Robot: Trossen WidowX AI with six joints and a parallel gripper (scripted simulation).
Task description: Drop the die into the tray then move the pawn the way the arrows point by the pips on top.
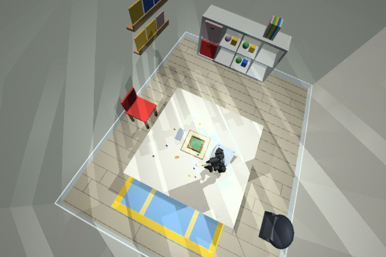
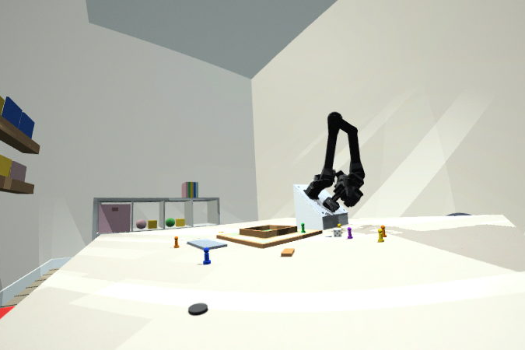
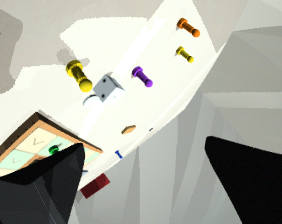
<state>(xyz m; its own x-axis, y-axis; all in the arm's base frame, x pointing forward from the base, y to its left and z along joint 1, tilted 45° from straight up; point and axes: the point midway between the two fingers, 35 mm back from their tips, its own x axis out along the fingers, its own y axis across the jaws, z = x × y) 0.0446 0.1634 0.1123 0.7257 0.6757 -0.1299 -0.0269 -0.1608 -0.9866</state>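
The white die (image 1: 197,164) (image 2: 337,232) (image 3: 108,89) sits on the table outside the board, near its near-right corner. Dark pips show on it; I cannot tell its top face for certain. The green pawn (image 1: 198,154) (image 2: 302,227) (image 3: 53,149) stands on the board (image 1: 185,144) (image 2: 238,238) (image 3: 37,141), beside the tray. The dice tray (image 1: 196,144) (image 2: 252,232), brown-walled with a green floor, holds nothing that I can see. My gripper (image 1: 206,164) (image 2: 320,199) (image 3: 147,147) is open and empty, raised above the table near the die, in front of the arm's stand. One finger partly hides the board in the wrist view.
A yellow pawn (image 1: 202,165) (image 3: 78,76) and a purple pawn (image 1: 194,168) (image 2: 349,232) (image 3: 142,76) flank the die. A white disc (image 3: 90,100) lies beside it. Another yellow pawn (image 2: 380,236) and an orange pawn (image 2: 383,231) stand farther right. An orange block (image 2: 287,252) lies off the board.
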